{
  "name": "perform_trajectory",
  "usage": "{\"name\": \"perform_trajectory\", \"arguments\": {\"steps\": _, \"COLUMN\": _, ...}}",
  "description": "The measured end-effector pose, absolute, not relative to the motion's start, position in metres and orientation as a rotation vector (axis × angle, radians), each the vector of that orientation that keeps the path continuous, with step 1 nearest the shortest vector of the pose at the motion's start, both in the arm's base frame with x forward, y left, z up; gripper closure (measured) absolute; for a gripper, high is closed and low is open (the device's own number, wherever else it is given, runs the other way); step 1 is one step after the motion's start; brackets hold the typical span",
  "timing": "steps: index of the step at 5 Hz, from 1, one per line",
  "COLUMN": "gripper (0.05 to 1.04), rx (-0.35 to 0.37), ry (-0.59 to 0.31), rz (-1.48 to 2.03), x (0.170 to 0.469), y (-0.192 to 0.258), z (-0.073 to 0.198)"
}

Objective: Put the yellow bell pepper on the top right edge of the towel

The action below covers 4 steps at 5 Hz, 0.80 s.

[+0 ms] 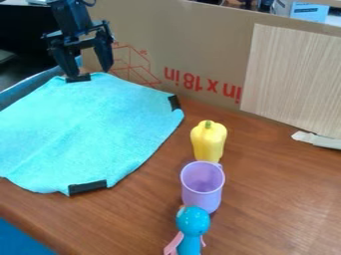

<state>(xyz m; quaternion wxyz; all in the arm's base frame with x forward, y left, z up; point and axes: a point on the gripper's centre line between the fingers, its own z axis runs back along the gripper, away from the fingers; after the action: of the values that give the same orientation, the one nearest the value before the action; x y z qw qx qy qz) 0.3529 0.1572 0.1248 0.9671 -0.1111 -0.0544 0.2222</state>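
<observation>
The pepper (208,142) looks like light, stiff, slick plastic; pinch it across its middle, below the stem (208,124). The hand (90,71) hangs spread wide, seemingly empty.

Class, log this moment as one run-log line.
Black two-finger gripper: open, empty | yellow bell pepper: on brown wooden table, off turquoise cloth towel | lilac round-rimmed cup: beside pepper | placement: not done

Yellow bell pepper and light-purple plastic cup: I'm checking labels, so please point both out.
Yellow bell pepper (208,142): camera view, middle of its body.
Light-purple plastic cup (202,199): camera view, front of its outer wall.
</observation>
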Motion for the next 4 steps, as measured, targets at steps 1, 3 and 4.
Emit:
{"name": "perform_trajectory", "arguments": {"steps": 1, "gripper": 0.085, "rx": -0.232, "ry": -0.075, "rz": 0.452, "x": 0.352, "y": 0.156, "z": 0.110}}
{"name": "perform_trajectory", "arguments": {"steps": 3, "gripper": 0.085, "rx": -0.108, "ry": -0.109, "rz": 0.254, "x": 0.353, "y": 0.096, "z": 0.109}}
{"name": "perform_trajectory", "arguments": {"steps": 4, "gripper": 0.085, "rx": -0.073, "ry": -0.123, "rz": 0.212, "x": 0.354, "y": 0.084, "z": 0.108}}
